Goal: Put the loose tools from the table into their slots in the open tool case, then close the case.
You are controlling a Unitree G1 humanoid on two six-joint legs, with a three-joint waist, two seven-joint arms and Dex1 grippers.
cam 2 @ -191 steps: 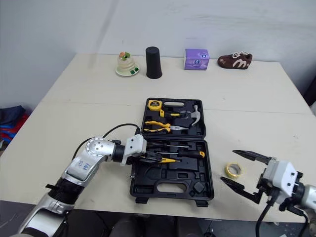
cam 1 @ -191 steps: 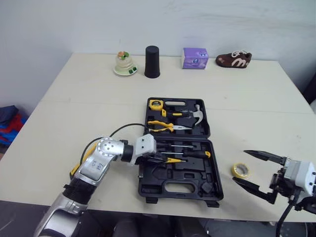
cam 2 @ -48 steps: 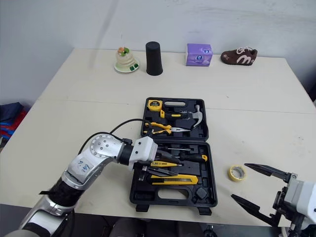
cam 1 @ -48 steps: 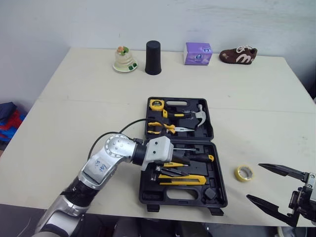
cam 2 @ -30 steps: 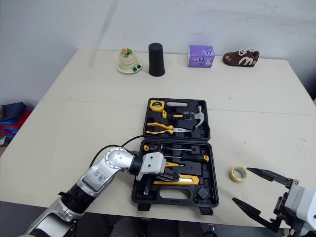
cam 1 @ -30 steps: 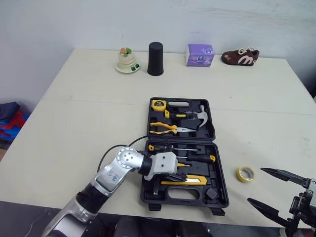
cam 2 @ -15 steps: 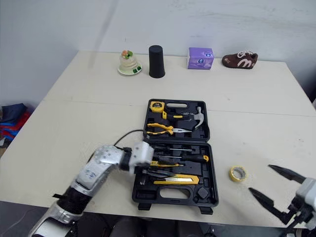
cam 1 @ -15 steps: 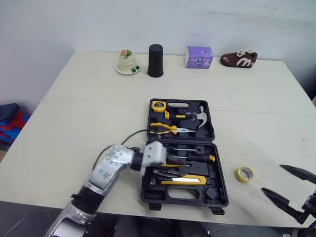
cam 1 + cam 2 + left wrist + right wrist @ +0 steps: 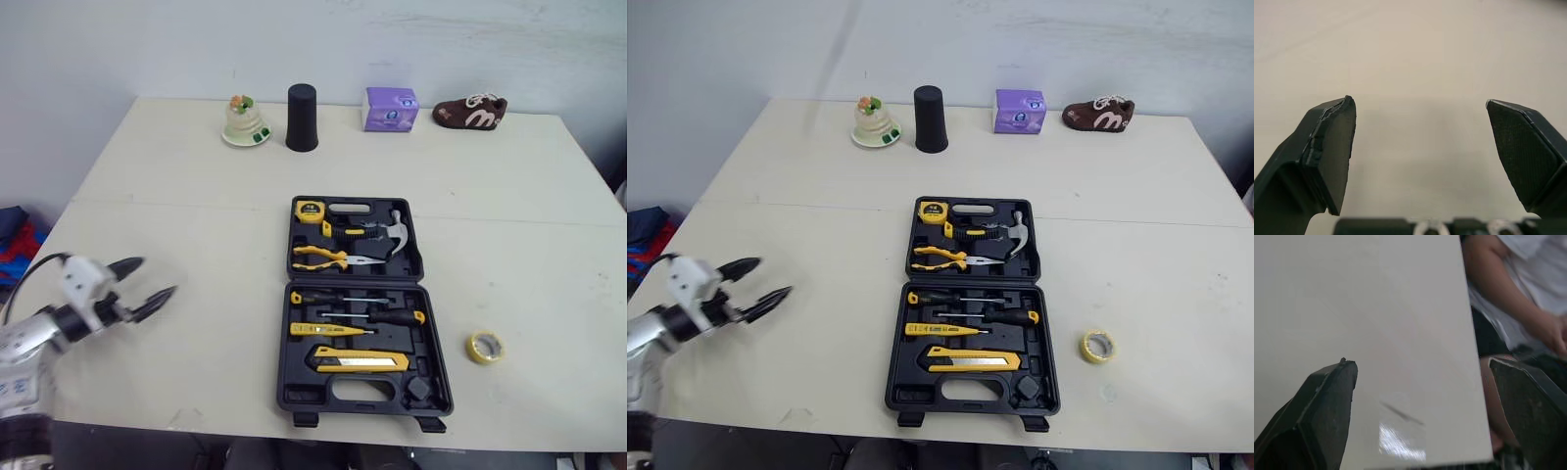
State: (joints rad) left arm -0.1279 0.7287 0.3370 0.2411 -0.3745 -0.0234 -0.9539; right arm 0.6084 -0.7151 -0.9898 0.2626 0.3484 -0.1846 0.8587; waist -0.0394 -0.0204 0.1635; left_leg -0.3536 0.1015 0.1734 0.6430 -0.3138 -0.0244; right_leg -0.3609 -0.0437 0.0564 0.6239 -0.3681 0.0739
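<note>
Loose tape roll (image 9: 484, 347) on surface (image 9: 176, 215), just right of open tool case (image 9: 299, 384); left jaws wide, empty, well left of tool case; right jaws wide.

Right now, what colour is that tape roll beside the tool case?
Yellow; the tape roll shows best in the left eye view.

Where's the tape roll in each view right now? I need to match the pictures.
Left eye view: tape roll on the table, right of the case's near half.
Right eye view: same spot, right of the case.
Left wrist view: looks at bare table.
Right wrist view: looks at the table's edge, with a person past it.
Landmark: the case, just left of the roll in both eye views.
</note>
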